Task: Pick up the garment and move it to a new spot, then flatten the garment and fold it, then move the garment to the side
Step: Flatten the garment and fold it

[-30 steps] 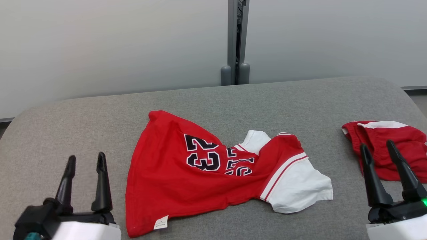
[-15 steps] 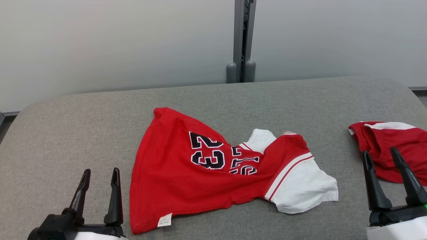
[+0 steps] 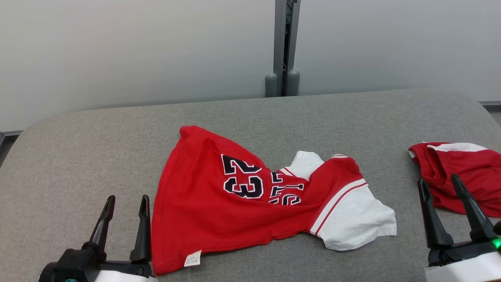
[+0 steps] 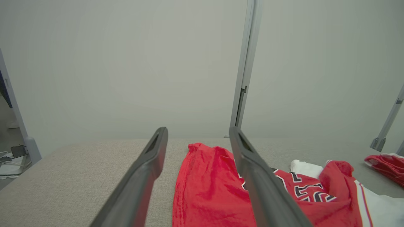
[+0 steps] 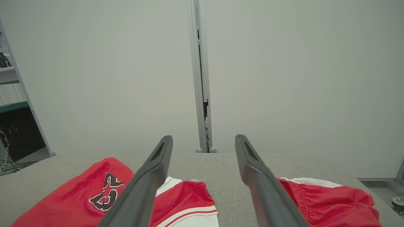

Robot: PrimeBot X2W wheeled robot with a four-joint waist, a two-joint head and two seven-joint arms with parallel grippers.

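A red jersey garment (image 3: 203, 211) with a black "23", white sleeves and a white label at its hem lies rumpled in the middle of the grey padded table (image 3: 78, 156). In the left wrist view the garment (image 4: 208, 192) sits just right of centre; in the right wrist view the garment (image 5: 75, 195) lies at lower left. My left gripper (image 3: 127, 205) stands open at the lower left, just beside the jersey's left hem, holding nothing. My right gripper (image 3: 438, 184) stands open at the lower right, empty, in front of a second red piece.
A second red-and-white garment (image 3: 462, 172) lies bunched at the table's right edge; the same piece (image 5: 328, 201) shows in the right wrist view. Pale partition panels with a grey post (image 3: 282, 47) stand behind the table. Bare grey surface stretches left of and behind the jersey.
My left gripper has moved right, ending close to the jersey's left hem. The right gripper shifted slightly. The camera also moved a little at first. The jersey lies as before.
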